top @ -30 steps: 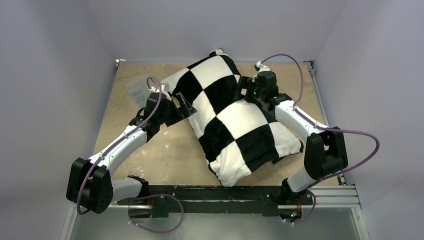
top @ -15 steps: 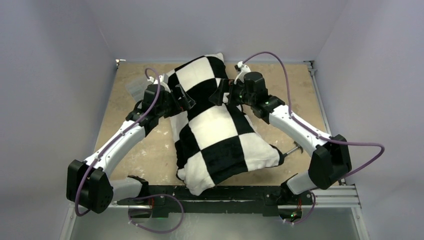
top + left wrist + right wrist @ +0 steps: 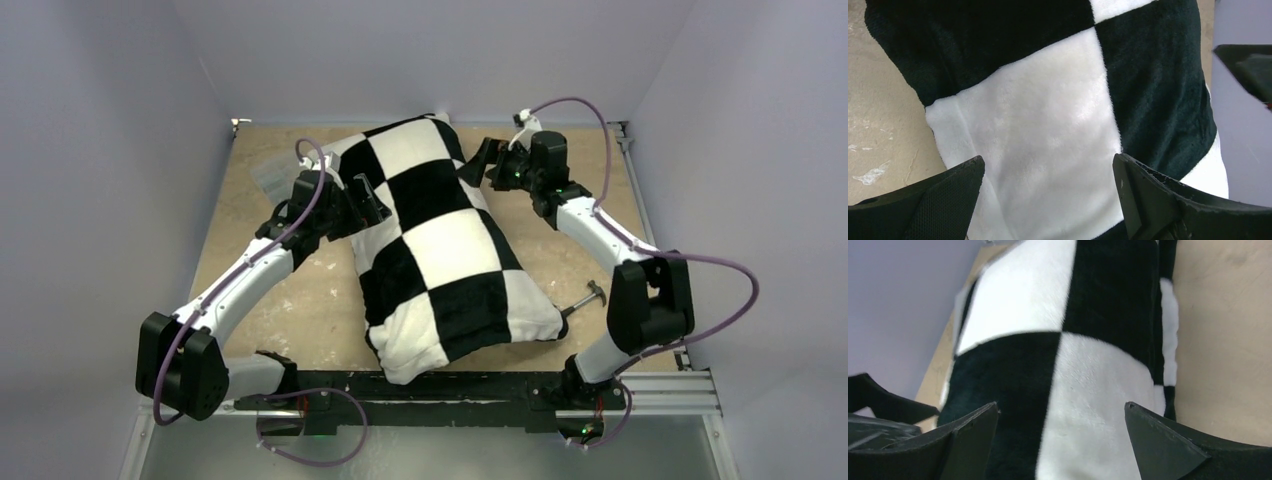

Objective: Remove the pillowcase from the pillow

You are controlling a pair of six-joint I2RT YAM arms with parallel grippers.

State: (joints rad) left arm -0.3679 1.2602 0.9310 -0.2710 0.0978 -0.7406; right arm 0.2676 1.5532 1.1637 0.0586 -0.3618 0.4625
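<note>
Tan desk (image 3: 300,300): your pillowcase (image 3: 440,250) runs lengthwise from top centre to bottom; left claw (image 3: 368,205) and right claw (image 3: 482,160) flank its upper end, both spread, empty.

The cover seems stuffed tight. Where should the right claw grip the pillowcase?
Probably the narrow strip along the right edge of the pillowcase, from the right: the fabric thins to a seam there, while the plump top shows no fold.

The pillowcase (image 3: 1048,130) is plush, velvety cloth; the table (image 3: 300,300) rough and matt.
</note>
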